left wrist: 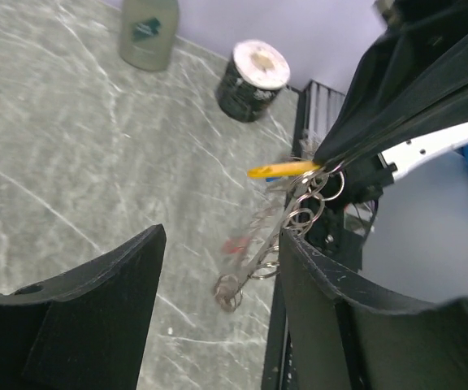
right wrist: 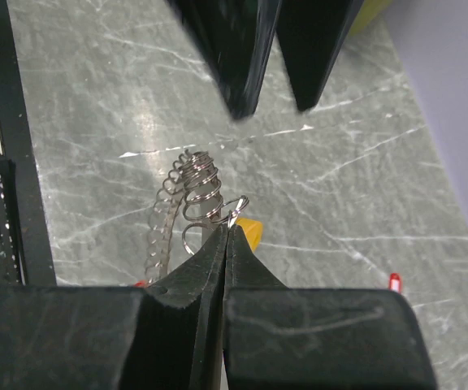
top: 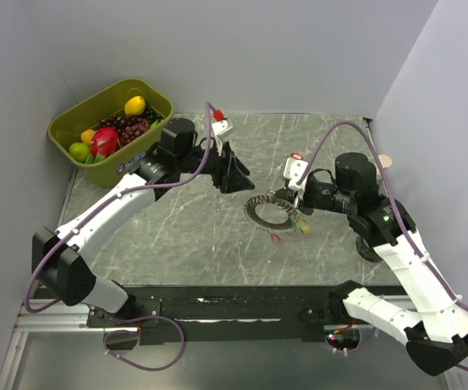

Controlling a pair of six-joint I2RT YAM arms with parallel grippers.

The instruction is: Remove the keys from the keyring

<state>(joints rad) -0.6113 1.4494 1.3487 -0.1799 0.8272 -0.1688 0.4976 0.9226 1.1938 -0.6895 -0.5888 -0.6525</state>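
At mid-table, the right gripper (right wrist: pixel 227 231) is seen pinched together on a small ring of the keyring (right wrist: pixel 195 185), with a yellow key (left wrist: pixel 283 170) beside the tips. The left gripper (top: pixel 238 172) is held apart just beyond. A tape roll (left wrist: pixel 254 69) is set near the table's edge. Fruit (top: pixel 104 142) is kept in the green basket (top: pixel 88 101) at the far-left corner.

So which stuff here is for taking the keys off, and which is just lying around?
For the job: keyring, yellow key, red key, right end effector pinching the keyring, left end effector open nearby.
Just lying about: fruit basket, bottle, dark roll.
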